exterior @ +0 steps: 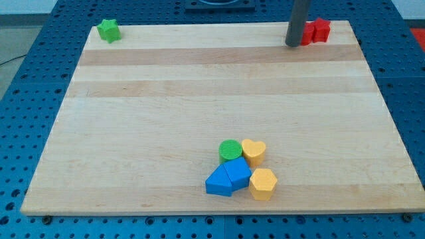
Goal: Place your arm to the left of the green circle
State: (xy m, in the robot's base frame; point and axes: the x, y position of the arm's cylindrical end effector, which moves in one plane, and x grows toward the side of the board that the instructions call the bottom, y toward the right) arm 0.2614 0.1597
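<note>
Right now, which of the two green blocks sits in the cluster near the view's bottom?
The green circle, touching the yellow heart and the blue blocks. The green star sits alone at the top left corner. My tip is beside the red block.

Just one straight rod, dark grey, round in section and smooth, without visible markings, screws or cables. Cut off above by the frame's edge at about one o'clock. Ends in my tip, blunt and flat, same grey throughout.

The wooden board holds a green star, red blocks, a green circle, two yellow blocks and blue blocks
</note>
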